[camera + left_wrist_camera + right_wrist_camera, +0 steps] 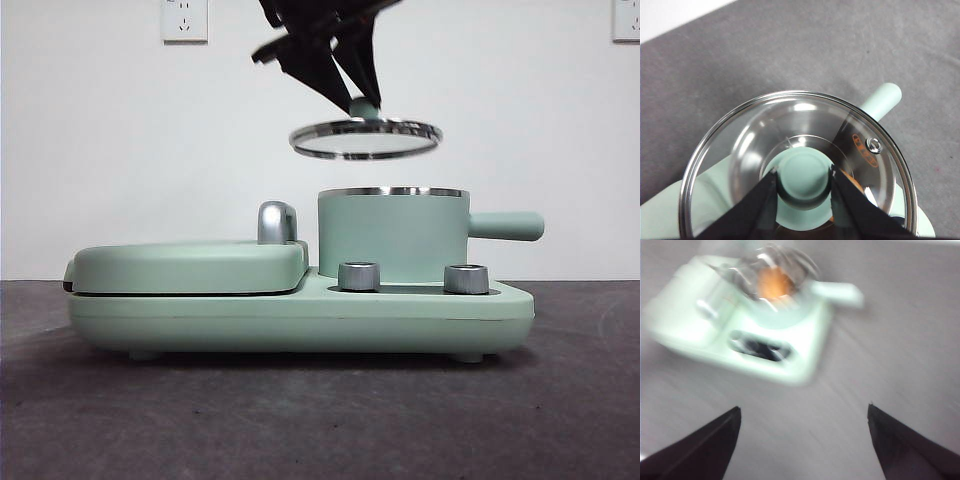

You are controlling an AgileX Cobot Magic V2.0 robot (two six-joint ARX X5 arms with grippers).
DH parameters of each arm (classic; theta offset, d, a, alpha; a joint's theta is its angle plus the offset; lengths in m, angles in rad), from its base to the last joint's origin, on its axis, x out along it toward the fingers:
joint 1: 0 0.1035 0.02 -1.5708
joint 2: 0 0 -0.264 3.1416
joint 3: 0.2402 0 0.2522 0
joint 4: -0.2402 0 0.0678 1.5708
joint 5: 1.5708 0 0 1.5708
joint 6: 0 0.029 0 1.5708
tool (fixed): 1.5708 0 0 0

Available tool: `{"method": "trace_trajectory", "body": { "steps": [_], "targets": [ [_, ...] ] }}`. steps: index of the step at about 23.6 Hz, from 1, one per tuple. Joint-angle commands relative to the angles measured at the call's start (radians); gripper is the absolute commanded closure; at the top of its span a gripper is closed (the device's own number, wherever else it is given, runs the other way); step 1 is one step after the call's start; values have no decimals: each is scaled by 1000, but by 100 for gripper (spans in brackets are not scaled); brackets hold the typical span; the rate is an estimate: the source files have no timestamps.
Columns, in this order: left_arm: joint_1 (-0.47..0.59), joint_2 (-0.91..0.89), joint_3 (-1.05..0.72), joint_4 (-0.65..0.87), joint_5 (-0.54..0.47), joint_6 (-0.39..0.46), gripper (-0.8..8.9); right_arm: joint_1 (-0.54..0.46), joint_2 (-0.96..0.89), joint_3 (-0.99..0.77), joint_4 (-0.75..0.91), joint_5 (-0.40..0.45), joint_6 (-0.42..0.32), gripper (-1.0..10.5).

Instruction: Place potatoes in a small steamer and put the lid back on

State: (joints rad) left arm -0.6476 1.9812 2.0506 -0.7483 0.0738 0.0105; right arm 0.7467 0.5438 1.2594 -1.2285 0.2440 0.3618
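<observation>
The lid [365,139], a glass disc with a steel rim, hangs level a short way above the small steamer [390,235]. My left gripper [361,102] comes down from above and is shut on the lid's green knob [804,180]. In the left wrist view the lid [805,120] fills the frame, and a sliver of orange potato [858,181] shows through the glass. The blurred right wrist view shows the potato [774,282] inside the steamer [782,312]. My right gripper [802,440] is open over the table, well away from the appliance.
The steamer sits on the right of a mint-green appliance base [300,320], its handle [505,225] pointing right. A flat griddle cover [190,265] with a chrome handle [277,222] takes the left half. Two steel dials [359,276] face front.
</observation>
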Motion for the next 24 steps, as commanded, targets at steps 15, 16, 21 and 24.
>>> {"method": "trace_trajectory", "body": {
  "steps": [15,16,21,24],
  "targets": [
    [-27,98,36,97,18,5,800,11,3,15,75,-61,-28,546],
    [-27,101,36,98,21,5,800,11,3,15,75,-61,-28,546],
    [-28,116,36,118,23,8,800,11,3,15,74,-66,-23,546],
    [-28,116,36,119,24,7,800,11,3,15,74,-71,-21,546]
  ]
}}
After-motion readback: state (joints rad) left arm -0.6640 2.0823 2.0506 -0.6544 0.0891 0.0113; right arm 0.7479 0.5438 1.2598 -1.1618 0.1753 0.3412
